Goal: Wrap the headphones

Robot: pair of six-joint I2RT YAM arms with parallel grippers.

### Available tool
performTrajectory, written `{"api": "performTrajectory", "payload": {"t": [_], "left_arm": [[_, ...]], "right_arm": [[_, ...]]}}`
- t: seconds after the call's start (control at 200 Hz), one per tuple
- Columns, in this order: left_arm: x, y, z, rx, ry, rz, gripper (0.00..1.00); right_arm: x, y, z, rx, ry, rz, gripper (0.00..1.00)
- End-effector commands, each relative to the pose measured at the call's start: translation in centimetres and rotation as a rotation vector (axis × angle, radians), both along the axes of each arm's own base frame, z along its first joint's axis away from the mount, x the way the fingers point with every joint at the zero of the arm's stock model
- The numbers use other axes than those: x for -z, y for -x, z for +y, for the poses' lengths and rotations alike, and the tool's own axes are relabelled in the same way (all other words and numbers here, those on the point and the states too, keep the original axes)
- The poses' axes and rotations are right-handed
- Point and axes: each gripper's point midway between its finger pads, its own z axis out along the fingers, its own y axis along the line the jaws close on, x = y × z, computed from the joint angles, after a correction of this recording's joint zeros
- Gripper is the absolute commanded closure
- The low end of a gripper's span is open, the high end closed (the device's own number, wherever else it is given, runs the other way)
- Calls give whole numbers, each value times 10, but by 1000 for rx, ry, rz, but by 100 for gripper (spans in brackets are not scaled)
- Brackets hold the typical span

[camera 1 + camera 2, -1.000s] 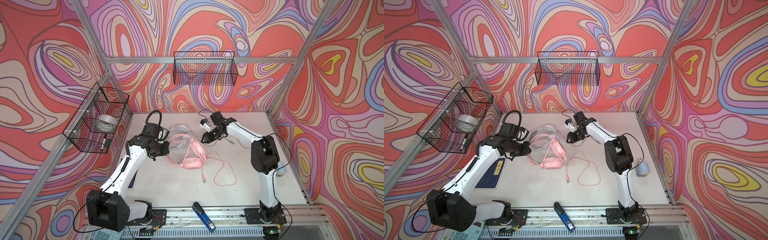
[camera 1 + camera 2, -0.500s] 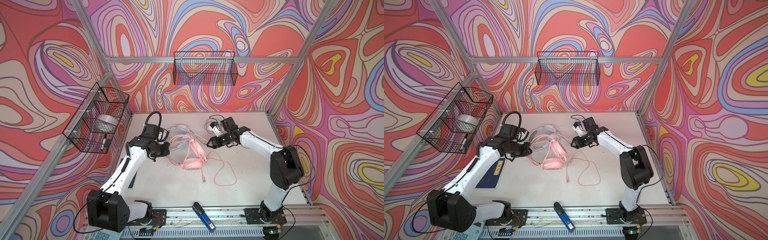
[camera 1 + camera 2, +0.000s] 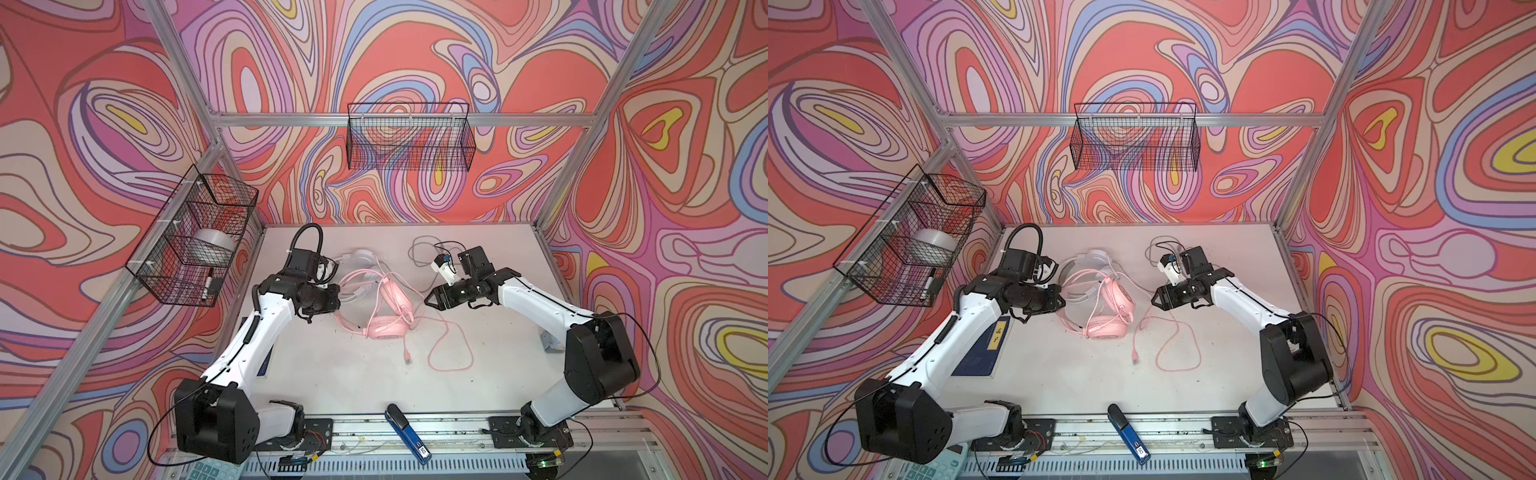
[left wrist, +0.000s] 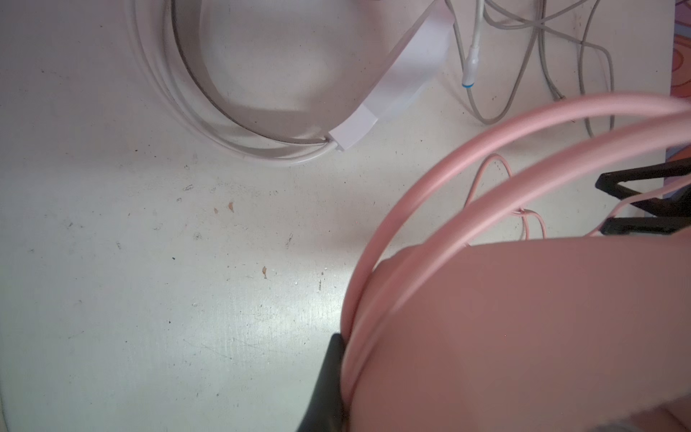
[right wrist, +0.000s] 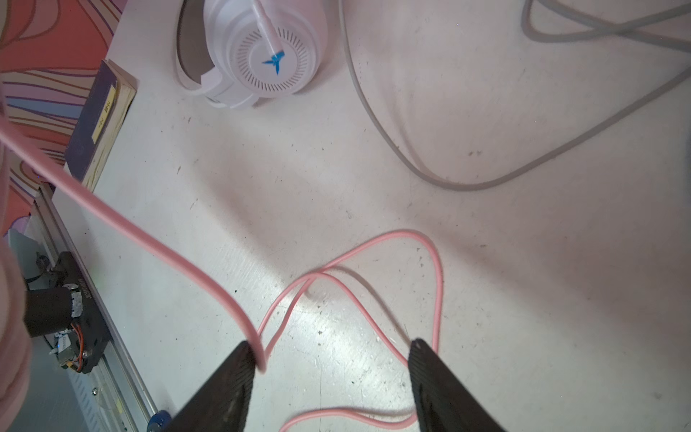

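The pink headphones (image 3: 386, 328) (image 3: 1106, 330) lie mid-table with one earcup propped up, and their pink cable (image 3: 451, 353) (image 3: 1179, 357) loops loosely to the right. My left gripper (image 3: 336, 297) (image 3: 1061, 301) is shut on their headband (image 4: 448, 157); only one of its fingers (image 4: 329, 381) shows beside the pink padding. My right gripper (image 3: 428, 297) (image 5: 332, 348) stands open just right of the earcups. The pink cable (image 5: 149, 232) drapes against one of its fingers. The white headphones (image 3: 359, 257) (image 5: 269, 56) lie behind, their grey cable (image 5: 411, 168) spread over the table.
A dark blue book (image 3: 984, 349) lies under my left arm. A blue stapler-like object (image 3: 407, 432) rests on the front rail. Wire baskets hang on the left wall (image 3: 191, 237), with a tape roll inside, and on the back wall (image 3: 411, 137).
My right gripper has drawn a little forward and to the right while its jaws opened wider, and its elbow swung out to the right. The left gripper and pink headphones stayed put.
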Motion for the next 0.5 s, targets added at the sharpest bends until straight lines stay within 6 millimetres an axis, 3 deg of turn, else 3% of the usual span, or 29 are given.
{"api": "performTrajectory", "payload": {"t": [0.0, 0.1, 0.311, 0.386, 0.496], "left_arm": [[-14, -4, -7, 3, 62, -37, 100], [-16, -2, -4, 2, 53, -40, 100], [-15, -1, -1, -9, 55, -34, 100], [-11, -1, 0, -16, 51, -23, 100], [-7, -2, -1, -20, 54, -10, 100]], "right_arm": [[19, 3, -17, 35, 78, 21, 33], [38, 6, -30, 57, 154, 79, 36], [58, 6, -32, 52, 197, 136, 42], [51, 7, -24, 27, 145, 118, 41], [22, 18, -3, -69, -9, 54, 39]]}}
